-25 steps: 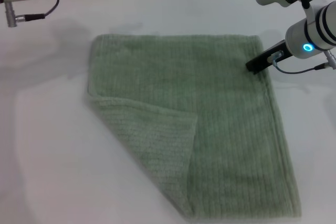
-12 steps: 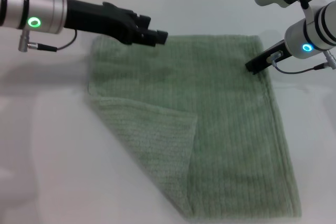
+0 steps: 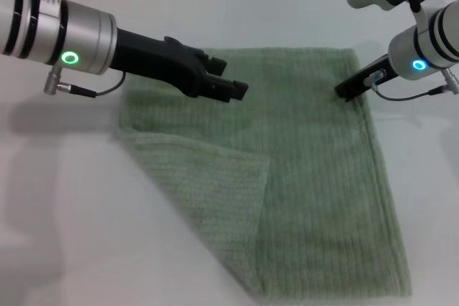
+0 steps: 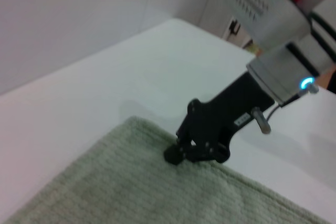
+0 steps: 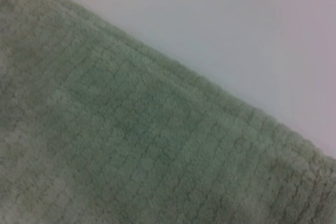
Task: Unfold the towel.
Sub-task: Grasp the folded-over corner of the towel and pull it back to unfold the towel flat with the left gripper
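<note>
The sage-green towel (image 3: pixel 315 177) lies flat on the white table, with its near-left corner folded over into a paler triangular flap (image 3: pixel 208 184). My left gripper (image 3: pixel 233 87) is open and hovers over the towel's far-middle part, apart from the flap. My right gripper (image 3: pixel 344 92) rests on the towel's right edge near its far-right corner. It also shows in the left wrist view (image 4: pixel 194 155), touching the towel's hem (image 4: pixel 131 187). The right wrist view shows the towel (image 5: pixel 131 145) and its edge up close, with the white table beyond.
The white table (image 3: pixel 64 198) stretches around the towel on the left and far sides. A wall and a grey cabinet (image 4: pixel 262 3) stand beyond the table's far edge.
My left arm has swung in from the far left and now reaches over the towel's far-middle part. The right gripper and the towel have not moved.
</note>
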